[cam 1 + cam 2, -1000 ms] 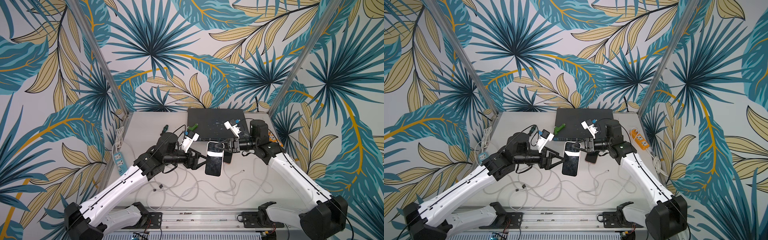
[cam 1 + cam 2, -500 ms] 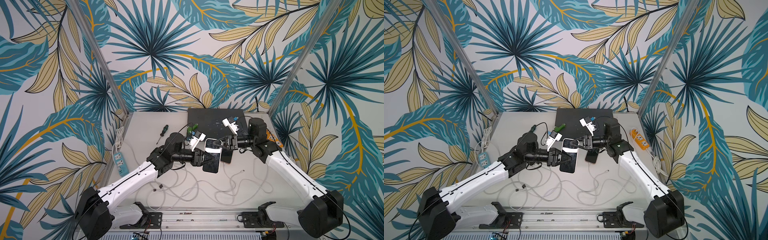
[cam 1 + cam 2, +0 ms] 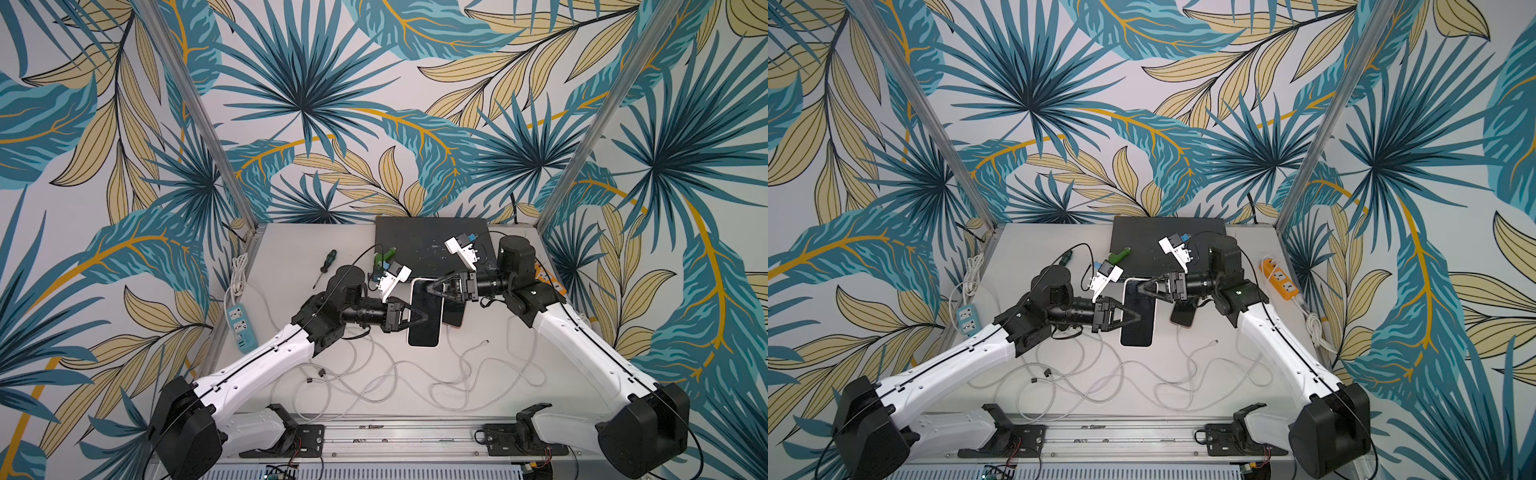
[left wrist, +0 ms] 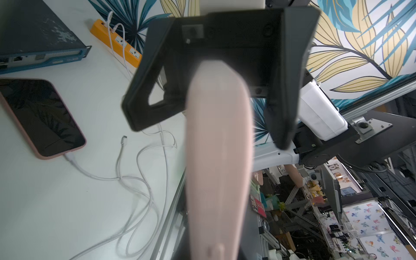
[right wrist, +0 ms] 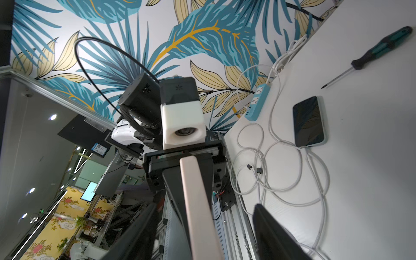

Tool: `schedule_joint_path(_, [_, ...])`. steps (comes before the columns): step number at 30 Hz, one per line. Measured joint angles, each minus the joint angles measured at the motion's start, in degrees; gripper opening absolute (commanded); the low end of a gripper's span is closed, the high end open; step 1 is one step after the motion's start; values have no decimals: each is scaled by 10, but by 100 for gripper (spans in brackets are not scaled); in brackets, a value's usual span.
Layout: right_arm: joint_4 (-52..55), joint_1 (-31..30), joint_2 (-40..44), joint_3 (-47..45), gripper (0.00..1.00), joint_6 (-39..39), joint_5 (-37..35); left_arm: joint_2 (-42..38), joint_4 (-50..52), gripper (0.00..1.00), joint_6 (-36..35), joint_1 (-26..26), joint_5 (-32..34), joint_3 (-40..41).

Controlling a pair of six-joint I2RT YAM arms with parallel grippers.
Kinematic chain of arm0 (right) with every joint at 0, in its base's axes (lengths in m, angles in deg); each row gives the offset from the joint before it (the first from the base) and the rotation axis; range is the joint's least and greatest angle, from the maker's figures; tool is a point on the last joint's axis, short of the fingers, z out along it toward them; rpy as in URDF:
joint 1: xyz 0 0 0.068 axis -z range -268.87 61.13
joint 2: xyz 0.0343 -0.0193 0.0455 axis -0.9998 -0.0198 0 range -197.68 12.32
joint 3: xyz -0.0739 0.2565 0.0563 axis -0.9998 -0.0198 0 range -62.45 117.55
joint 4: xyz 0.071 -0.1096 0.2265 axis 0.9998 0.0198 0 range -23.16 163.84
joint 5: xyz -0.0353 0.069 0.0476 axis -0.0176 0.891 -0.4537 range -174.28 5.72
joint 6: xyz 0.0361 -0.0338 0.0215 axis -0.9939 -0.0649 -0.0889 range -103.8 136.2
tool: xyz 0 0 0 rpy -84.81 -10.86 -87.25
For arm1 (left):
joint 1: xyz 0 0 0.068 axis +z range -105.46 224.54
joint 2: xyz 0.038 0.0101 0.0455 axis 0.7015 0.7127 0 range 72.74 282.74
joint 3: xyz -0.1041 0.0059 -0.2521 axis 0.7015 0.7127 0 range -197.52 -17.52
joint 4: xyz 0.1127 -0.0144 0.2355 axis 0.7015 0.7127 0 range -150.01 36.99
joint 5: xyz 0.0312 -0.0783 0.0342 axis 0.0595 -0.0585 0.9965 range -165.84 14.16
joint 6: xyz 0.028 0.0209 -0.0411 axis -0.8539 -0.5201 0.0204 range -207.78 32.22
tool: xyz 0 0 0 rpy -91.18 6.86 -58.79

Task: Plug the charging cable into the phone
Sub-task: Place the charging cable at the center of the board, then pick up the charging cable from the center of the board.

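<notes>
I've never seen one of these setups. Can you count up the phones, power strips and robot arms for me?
Phones: 3 (held phone, pink-cased phone, blue-cased phone)
Power strips: 2 (blue power strip, orange power strip)
Robot arms: 2 (left arm, right arm)
Total: 7

The white table (image 3: 291, 249) carries a black network switch (image 3: 428, 237) at the back. Left of the switch lies a green-handled screwdriver (image 3: 323, 269), and farther left a blue power strip (image 3: 240, 324). Right of the switch is an orange power strip (image 3: 1281, 278). In front of it lie a pink-cased phone (image 4: 42, 117) and looped white cables (image 4: 121, 179).
</notes>
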Motion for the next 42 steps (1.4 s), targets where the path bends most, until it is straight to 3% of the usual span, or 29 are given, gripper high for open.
schedule_joint_path(3, [67, 29, 22, -1, 86, 12, -81, -12, 34, 0, 4, 22, 46, 5])
schedule_joint_path(7, [171, 77, 65, -9, 75, 9, -246, -62, 92, 0, 11, 69, 148, 14])
schedule_joint_path(10, [244, 82, 66, -26, 63, -11, -352, -88, 125, 0, 13, 77, 213, 15])
schedule_joint_path(15, [323, 82, 50, -125, 60, -72, -473, -94, 134, 0, 20, 76, 256, 50])
schedule_joint_path(19, [354, 76, 20, -169, 60, -114, -506, -89, 147, 0, 24, 76, 269, 83])
schedule_joint_path(29, [346, 52, -79, -163, 59, -179, -544, -75, 134, 0, 24, 76, 273, 101])
schedule_joint_path(34, [328, 51, -154, -147, 48, -203, -549, -68, 128, 0, 24, 76, 271, 104])
schedule_joint_path(42, [334, 50, -200, -109, 42, -211, -558, -63, 115, 0, 23, 76, 267, 104])
